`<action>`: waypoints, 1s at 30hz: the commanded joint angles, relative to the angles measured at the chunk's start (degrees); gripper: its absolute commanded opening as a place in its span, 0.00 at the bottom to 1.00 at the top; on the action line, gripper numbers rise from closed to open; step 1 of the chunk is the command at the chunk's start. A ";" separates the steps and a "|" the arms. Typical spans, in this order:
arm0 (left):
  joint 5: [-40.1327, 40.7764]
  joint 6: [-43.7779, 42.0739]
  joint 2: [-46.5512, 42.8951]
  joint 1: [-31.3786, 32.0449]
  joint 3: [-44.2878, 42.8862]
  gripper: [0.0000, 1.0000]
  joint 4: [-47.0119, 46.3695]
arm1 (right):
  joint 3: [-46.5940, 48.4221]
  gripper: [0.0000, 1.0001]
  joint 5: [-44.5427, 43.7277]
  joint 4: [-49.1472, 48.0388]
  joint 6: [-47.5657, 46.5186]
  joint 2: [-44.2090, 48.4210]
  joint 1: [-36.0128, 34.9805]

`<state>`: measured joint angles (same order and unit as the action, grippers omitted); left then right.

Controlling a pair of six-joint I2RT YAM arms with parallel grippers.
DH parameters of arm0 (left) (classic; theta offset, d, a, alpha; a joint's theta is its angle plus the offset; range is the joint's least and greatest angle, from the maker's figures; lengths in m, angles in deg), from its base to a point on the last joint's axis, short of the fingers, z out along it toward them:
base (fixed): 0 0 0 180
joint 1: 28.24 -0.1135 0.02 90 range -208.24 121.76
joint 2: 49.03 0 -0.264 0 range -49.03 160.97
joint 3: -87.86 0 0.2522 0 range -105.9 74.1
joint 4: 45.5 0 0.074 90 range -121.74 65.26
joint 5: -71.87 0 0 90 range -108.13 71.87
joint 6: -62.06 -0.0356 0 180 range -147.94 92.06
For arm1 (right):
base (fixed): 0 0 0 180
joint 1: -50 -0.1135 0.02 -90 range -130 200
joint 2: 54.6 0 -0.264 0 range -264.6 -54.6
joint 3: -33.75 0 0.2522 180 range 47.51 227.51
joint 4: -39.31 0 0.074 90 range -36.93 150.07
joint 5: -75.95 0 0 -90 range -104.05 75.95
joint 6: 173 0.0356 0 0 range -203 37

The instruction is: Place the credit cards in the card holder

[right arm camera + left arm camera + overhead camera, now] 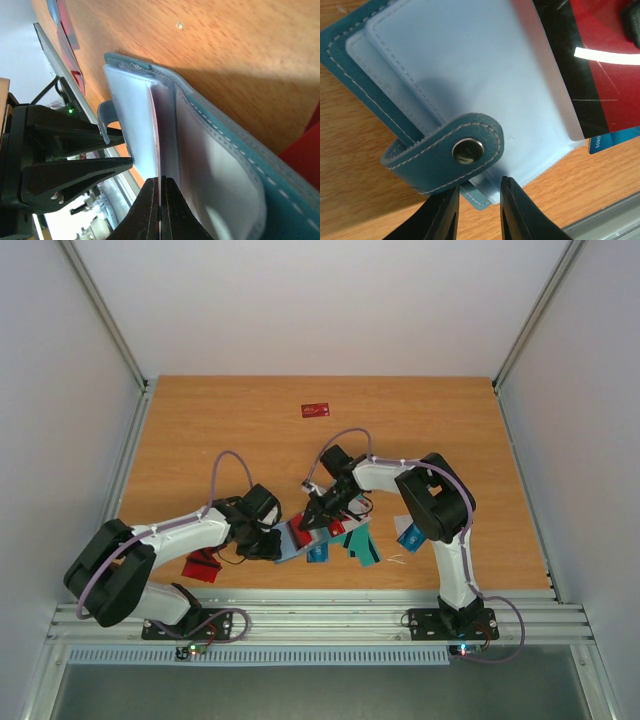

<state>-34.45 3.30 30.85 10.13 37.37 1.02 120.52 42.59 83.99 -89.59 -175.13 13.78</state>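
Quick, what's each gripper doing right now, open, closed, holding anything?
Left gripper: partly open at the edge of the card holder.
Right gripper: closed on a red credit card.

A robotics lab test cell: plain white wall panels (320, 300) set in bare aluminium frame posts (105, 315) enclose an orange-brown wood-grain tabletop (250, 420), and slotted aluminium rails (320, 618) at its near edge carry the black-and-white left arm (170, 535) and right arm (455, 550).
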 commanded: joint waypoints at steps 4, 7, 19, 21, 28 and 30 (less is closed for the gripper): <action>-0.82 -0.47 2.19 0.42 1.13 0.26 -0.23 | 0.86 0.01 -1.93 1.37 -4.18 -0.60 -0.69; -0.73 -0.40 2.42 0.46 0.94 0.26 -0.35 | -0.87 0.01 -0.44 -0.99 -3.31 -0.42 -0.69; -1.09 -0.15 2.69 0.39 0.17 0.26 -0.46 | -5.51 0.01 3.55 -13.16 4.51 0.99 -1.69; -1.00 -0.14 2.52 0.44 0.09 0.26 -0.37 | -5.90 0.03 3.60 -13.94 5.49 1.26 -1.93; -0.41 0.50 1.86 0.41 0.39 0.26 -0.59 | -4.56 0.16 -0.83 -6.28 1.90 3.67 -2.09; -0.30 0.72 1.48 0.41 0.74 0.26 -0.67 | -4.02 0.21 -2.83 -3.61 0.64 4.55 -1.89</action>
<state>-34.69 3.39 31.37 10.15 36.96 1.13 115.26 43.62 74.74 -86.07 -173.87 12.47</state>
